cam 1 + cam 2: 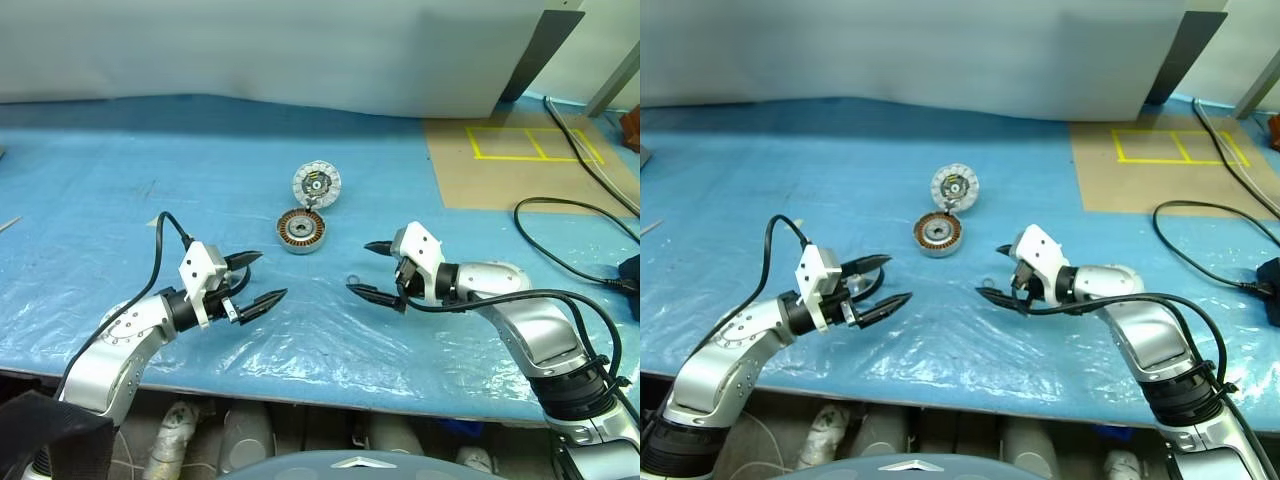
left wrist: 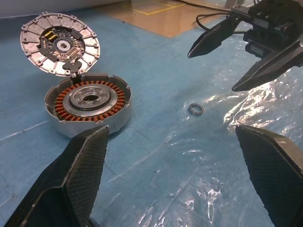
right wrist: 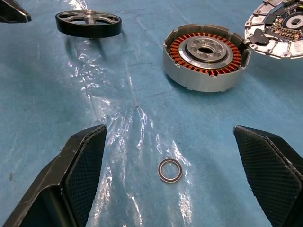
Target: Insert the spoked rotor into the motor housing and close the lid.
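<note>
progress: nothing is assembled yet. You have all three steps left: pick up, insert, close.
spoked rotor [image 3: 88, 23]: a black wheel with silver spokes, flat on the blue sheet [image 1: 120, 200]. It lies just beside a fingertip of the left gripper and well apart from the housing, and nothing grips it.
motor housing [image 1: 301, 232]: sits open side up at mid table. You can see the copper windings and the centre hole, and the bore is empty.
lid [image 1: 316, 184]: off, with the whitish segmented face showing. It sits at the far side of the housing, its edge touching the housing rim.
small ring [image 3: 169, 170]: a loose thin ring on the sheet between the two grippers, nearest the right one. Don't mistake it for the rotor.
left gripper [image 1: 272, 276]: jaws spread wide and empty, hovering over the sheet on your near left.
right gripper [image 1: 358, 267]: jaws also spread wide and empty, aimed at the sheet by the small ring, short of the housing.
next, as a guess: the left gripper looks best placed for the rotor, so take it by the rim and centre it over the bore.
risk: the sheet is wrinkled and shiny, so the rotor may slide as you close on it.
</note>
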Action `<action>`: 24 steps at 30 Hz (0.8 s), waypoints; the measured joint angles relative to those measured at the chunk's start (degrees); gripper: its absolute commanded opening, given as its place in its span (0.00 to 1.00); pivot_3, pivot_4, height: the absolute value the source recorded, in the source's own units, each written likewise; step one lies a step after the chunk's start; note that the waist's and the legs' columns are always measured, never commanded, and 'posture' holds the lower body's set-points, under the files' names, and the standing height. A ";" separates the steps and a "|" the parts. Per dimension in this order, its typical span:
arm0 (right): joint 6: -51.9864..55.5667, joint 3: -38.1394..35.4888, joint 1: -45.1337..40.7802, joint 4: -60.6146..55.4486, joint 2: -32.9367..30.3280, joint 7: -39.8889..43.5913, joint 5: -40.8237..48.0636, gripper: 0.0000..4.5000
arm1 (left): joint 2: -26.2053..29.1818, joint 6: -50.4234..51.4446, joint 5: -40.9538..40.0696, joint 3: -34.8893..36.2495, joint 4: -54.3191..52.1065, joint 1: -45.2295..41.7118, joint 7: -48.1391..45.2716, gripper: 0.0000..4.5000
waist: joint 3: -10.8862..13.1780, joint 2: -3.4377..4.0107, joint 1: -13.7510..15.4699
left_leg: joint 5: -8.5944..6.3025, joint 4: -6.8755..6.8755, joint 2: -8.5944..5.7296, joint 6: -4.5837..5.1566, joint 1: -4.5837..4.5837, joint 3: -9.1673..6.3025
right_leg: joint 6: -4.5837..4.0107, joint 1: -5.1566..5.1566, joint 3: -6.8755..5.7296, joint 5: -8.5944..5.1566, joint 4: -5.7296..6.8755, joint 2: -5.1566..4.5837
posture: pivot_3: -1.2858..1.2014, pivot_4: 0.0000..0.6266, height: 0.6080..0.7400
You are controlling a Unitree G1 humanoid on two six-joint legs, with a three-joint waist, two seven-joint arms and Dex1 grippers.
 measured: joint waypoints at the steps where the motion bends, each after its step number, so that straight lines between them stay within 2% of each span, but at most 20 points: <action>1: -0.04 0.00 -0.01 0.06 0.00 0.03 -0.05 0.99 | -0.02 -0.27 0.05 0.00 0.10 0.02 0.00 1.00 | 0.00 0.00 0.00 | 0.00 0.00 0.00 0.00 0.00 0.00 | 0.00 0.00 0.00 0.00 0.00 0.00 | 0.52 0.24 1.00; 24: -1.42 1.46 -1.47 1.60 1.10 0.08 -1.98 0.99 | -0.51 -0.79 0.46 -0.29 0.32 -0.34 0.08 1.00 | 0.00 0.00 -0.02 | 0.00 0.01 0.00 0.00 0.00 0.00 | 0.00 0.00 0.00 0.00 0.01 0.00 | 0.52 0.24 1.00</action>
